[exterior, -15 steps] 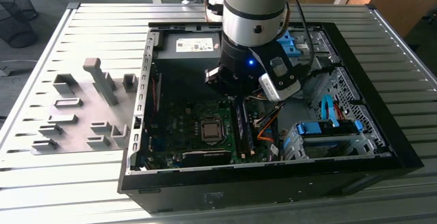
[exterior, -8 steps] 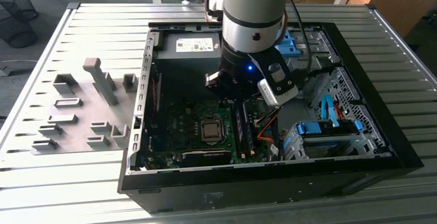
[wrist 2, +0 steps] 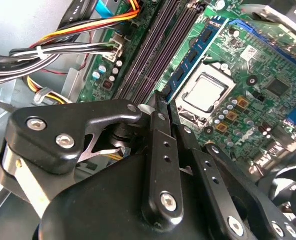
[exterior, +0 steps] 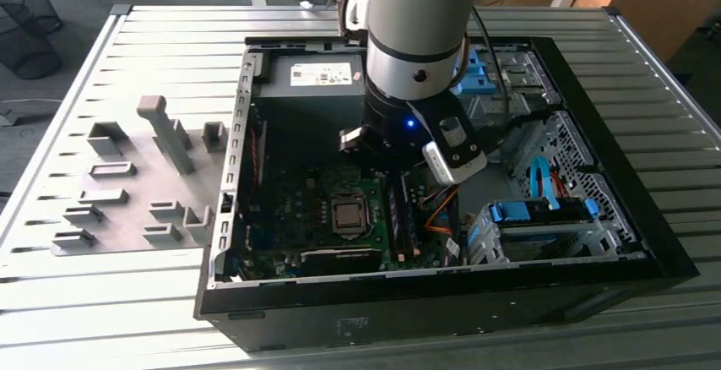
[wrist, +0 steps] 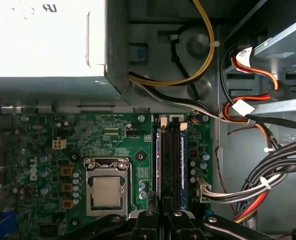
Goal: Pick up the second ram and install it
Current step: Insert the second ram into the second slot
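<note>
Claw (wrist 2: 160, 107) sits closed over the memory slots (wrist: 170, 160), apparently pinching the second ram (wrist 2: 188, 62); skewed pressure could jam it or stress the motherboard (wrist: 87, 145).

You'll find print on the power supply's white label (exterior: 321, 73) and the motherboard (wrist: 32, 169), only the motherboard's Dell logo legible.

the second ram (wrist: 183, 165) is a thin blue-green stick with dark chips, standing on edge in a motherboard (wrist: 112, 150) slot beside the cpu socket (wrist: 106, 192); in the second wrist view its chips (wrist 2: 190, 55) run along the slots.
</note>
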You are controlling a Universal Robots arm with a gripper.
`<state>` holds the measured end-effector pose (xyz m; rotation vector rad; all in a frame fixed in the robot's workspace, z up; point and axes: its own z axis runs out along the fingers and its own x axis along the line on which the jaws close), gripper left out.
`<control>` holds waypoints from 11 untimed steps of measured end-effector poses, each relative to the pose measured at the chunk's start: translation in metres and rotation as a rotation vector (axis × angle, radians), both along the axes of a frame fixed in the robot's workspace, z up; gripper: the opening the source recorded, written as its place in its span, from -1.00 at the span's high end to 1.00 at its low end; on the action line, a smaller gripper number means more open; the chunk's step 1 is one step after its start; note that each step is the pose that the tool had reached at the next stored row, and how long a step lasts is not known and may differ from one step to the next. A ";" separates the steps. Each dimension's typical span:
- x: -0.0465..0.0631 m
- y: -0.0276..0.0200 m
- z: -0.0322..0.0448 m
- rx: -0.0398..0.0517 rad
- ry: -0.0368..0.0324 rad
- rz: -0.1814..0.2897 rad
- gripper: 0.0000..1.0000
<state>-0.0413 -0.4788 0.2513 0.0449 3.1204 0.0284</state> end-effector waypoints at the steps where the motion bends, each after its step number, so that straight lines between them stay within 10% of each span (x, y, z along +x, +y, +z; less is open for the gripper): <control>1: 0.000 0.0000 -0.0018 -0.0001 0.0000 -0.001 0.73; 11: 0.002 0.0000 -0.0087 0.0010 0.0005 -0.002 0.73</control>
